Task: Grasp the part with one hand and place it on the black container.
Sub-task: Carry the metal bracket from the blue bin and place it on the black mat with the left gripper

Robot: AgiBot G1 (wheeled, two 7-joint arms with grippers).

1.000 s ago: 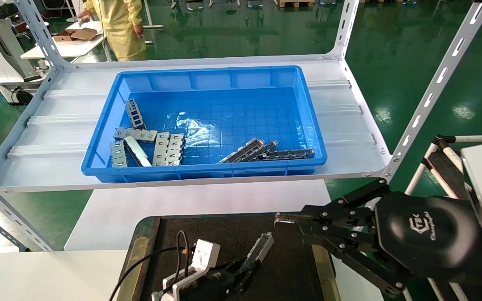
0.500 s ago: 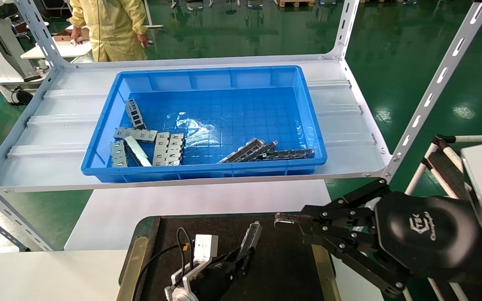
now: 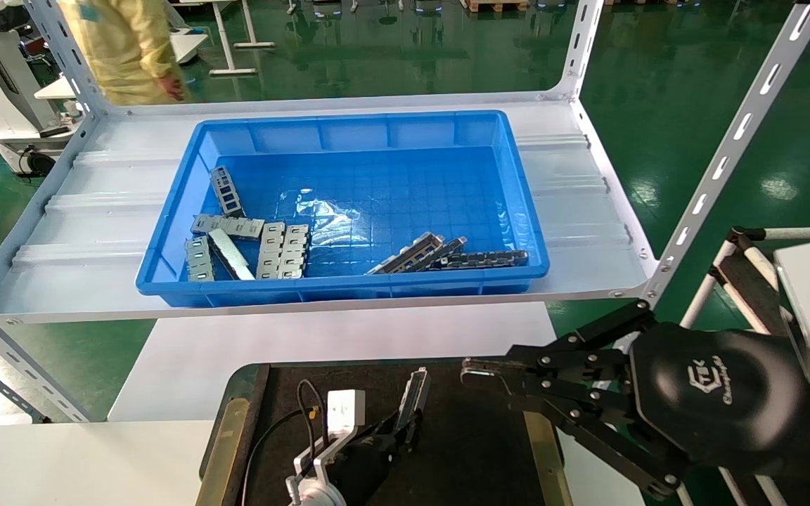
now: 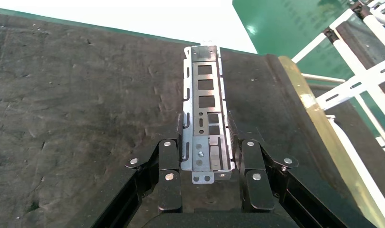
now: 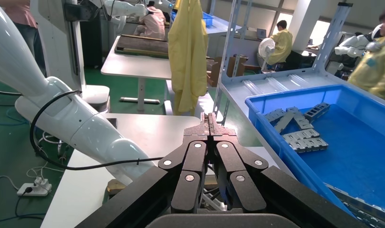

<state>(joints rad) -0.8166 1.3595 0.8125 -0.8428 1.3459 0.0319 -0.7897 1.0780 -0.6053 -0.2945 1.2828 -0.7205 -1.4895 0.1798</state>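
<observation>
Fingers [image 4: 168,164] of the left gripper [image 3: 405,430] pinch the part [image 4: 205,118] by its near end, one pad on each long side, so the row of cut-outs faces up and most of its length sticks out ahead, likely so it can go down flat. It hangs low over the black container [image 3: 475,457], near the far edge; whether its tip touches the felt, I cannot tell. From the head view the left arm itself is cut off at the lower edge, and the gripper body hides the held end. Further right, the right gripper [image 3: 472,369] is parked above the container's brass-strip side, fingertips pressed together on nothing. Beyond, the blue bin [image 3: 349,288] on the shelf holds more metal pieces; the darker strips at its near right overlap and are hard to separate.
</observation>
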